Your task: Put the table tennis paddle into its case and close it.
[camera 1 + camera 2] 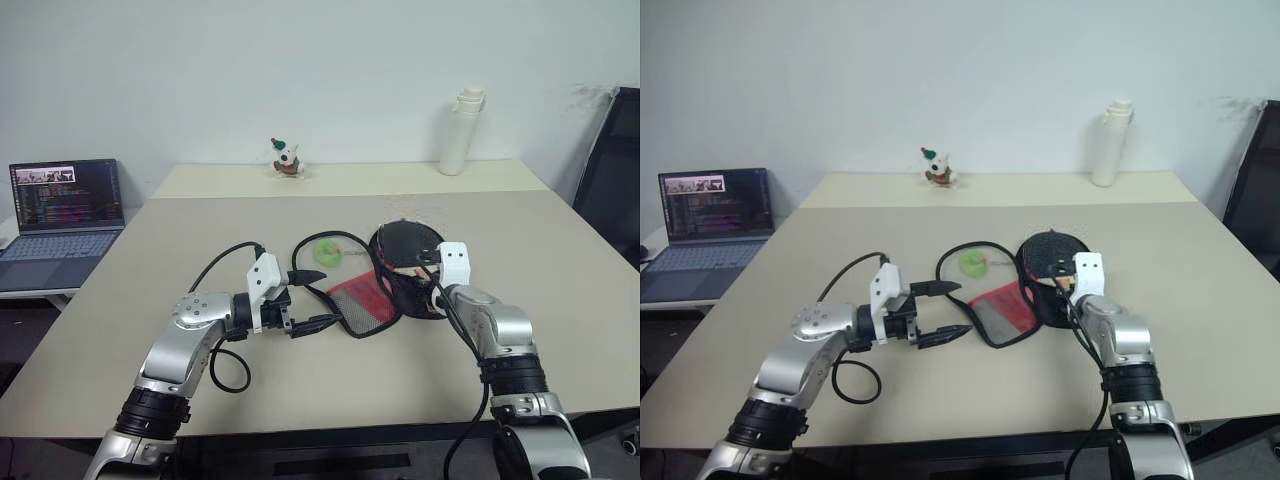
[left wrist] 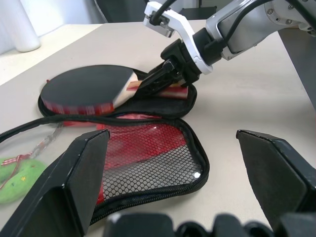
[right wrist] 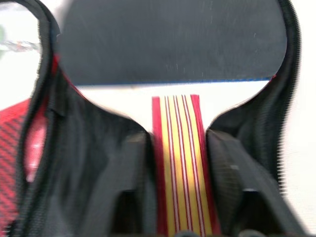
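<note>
We judge the insertion step nearly done: the table tennis paddle, its smooth round black rubber face and red-and-yellow striped wooden handle, lies in the open case at about two o'clock from the worktop centre. Our right end effector straddles the handle, fingers just beside it, though we cannot tell whether it is gripping. Our left end effector hangs released at nine o'clock of the soft mesh-and-red-fabric flap, which next needs folding over and zipping.

Matt black rubber paddle, seemingly wooden striped handle; soft fabric case with mesh.
</note>
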`<action>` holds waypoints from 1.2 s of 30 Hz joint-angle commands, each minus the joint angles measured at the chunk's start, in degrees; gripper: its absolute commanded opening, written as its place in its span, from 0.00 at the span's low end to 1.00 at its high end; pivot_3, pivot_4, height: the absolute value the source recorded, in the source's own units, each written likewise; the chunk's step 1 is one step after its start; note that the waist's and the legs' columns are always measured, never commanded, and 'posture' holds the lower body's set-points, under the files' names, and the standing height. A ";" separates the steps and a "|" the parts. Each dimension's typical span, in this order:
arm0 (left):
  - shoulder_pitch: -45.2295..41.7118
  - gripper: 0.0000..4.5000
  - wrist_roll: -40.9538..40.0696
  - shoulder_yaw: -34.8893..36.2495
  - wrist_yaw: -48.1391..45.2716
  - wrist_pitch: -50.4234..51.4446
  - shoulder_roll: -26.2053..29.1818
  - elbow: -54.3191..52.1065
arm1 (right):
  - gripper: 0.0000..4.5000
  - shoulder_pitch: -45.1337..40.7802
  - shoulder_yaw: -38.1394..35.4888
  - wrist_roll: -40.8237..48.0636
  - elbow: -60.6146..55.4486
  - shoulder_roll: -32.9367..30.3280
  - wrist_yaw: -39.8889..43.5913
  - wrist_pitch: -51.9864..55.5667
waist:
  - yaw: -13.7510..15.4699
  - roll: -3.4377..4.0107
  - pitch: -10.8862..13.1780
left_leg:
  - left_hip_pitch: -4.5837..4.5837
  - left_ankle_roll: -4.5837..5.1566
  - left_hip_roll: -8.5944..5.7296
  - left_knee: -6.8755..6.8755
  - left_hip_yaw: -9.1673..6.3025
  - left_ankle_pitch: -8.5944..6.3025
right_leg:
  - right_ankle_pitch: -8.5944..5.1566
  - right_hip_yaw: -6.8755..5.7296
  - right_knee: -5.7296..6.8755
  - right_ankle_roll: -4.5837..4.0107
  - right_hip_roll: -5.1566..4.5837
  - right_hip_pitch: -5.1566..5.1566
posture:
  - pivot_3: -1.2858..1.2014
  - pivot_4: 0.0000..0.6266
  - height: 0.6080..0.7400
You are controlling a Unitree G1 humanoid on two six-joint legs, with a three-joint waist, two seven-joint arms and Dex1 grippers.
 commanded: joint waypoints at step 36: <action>-8.78 0.01 12.55 0.15 10.01 -6.94 -1.30 30.06 | 1.00 14.56 -0.10 26.82 -45.93 -30.03 32.30 15.21 | 0.28 -0.08 -0.02 | 0.02 0.00 -0.03 0.02 -0.06 0.00 | -0.14 -0.07 -0.06 0.24 -0.01 0.08 | 0.52 0.24 1.00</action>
